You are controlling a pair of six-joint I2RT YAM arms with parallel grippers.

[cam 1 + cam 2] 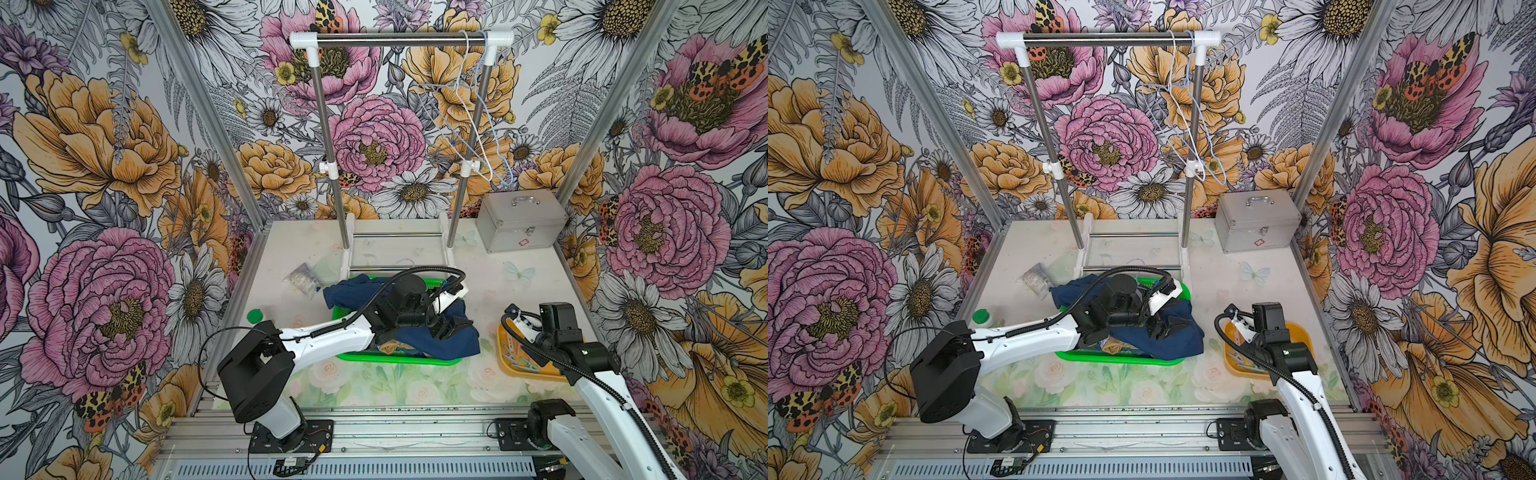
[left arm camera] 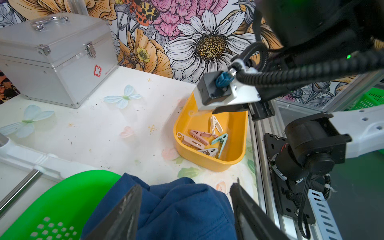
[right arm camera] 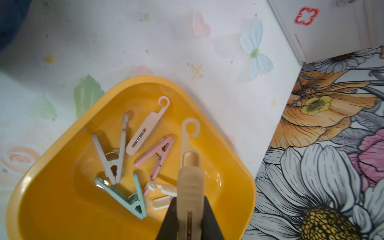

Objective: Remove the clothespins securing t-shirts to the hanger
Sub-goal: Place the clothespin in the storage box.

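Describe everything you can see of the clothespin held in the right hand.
The clothespin is pale beige plastic, shown in the right wrist view: a ribbed body, a rounded tab, then a thin stem ending in an open hook. A metal spring strip shows between the black fingers. The right hand is shut on its rear end, holding it out over the yellow tub, above five loose pins. Nothing but the fingers visibly touches it.

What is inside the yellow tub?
Five loose clothespins: grey, peach, pink, mint and white. The right gripper holds a beige clothespin over the tub, hiding part of the white one.
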